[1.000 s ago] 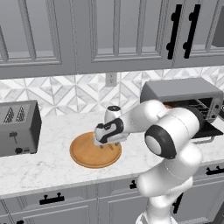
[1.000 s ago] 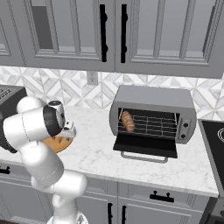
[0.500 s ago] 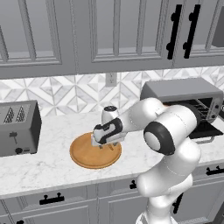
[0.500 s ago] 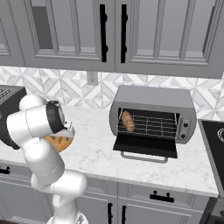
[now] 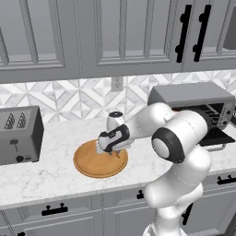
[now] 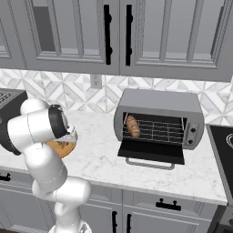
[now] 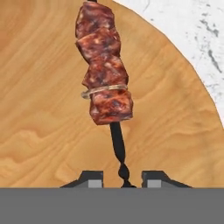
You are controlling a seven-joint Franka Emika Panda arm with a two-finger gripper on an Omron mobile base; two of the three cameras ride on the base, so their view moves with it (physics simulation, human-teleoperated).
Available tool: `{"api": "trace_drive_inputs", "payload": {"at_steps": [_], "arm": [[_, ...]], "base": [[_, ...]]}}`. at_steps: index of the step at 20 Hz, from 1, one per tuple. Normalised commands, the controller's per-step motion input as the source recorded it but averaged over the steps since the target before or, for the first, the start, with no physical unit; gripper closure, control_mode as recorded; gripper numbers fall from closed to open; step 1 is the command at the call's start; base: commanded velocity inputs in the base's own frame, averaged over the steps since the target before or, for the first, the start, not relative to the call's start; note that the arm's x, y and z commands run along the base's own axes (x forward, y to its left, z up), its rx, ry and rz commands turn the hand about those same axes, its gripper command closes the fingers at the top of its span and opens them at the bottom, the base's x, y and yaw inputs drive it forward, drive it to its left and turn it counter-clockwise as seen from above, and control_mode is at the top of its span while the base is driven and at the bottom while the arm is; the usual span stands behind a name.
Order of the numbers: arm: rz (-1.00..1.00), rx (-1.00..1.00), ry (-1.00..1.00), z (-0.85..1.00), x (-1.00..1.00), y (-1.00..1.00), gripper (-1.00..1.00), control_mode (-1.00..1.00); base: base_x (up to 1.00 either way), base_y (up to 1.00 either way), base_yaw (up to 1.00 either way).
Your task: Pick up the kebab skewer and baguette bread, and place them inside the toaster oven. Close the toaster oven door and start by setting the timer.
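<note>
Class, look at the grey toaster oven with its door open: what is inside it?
On the wire rack inside the grey toaster oven lies a golden-brown baguette loaf, at the left end. The rest of the rack looks bare; the dark interior below the rack is hard to make out.

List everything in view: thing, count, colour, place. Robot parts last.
kebab skewer: 1, reddish-brown meat on a dark stick, on the wooden board, stick end between the fingertips
wooden board: 1, round, tan, on the counter
baguette bread: 1, golden-brown, on the toaster oven rack, left side
toaster oven: 1, grey, on the counter at the backsplash
toaster oven door: 1, dark, folded down open
slot toaster: 1, grey, left end of the counter
counter: 1, white marble
upper cabinets: grey, black handles
gripper: 1, dark fingers, partly open around the skewer's stick
</note>
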Motion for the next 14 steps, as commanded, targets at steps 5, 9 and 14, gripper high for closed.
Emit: {"api": "trace_drive_inputs", "payload": {"at_steps": [5,9,14], "arm": [[0.00,0.00,-0.01,0.00,-0.12,0.00,1.00,-1.00],[0.00,0.01,-0.15,0.64,-0.40,-0.20,1.00,-1.00],[0.00,0.00,-0.21,1.00,-0.68,-0.53,1.00,-1.00]], "base": [[0.00,0.00,0.00],[0.00,0.00,0.00],[0.00,0.00,0.00]]}}
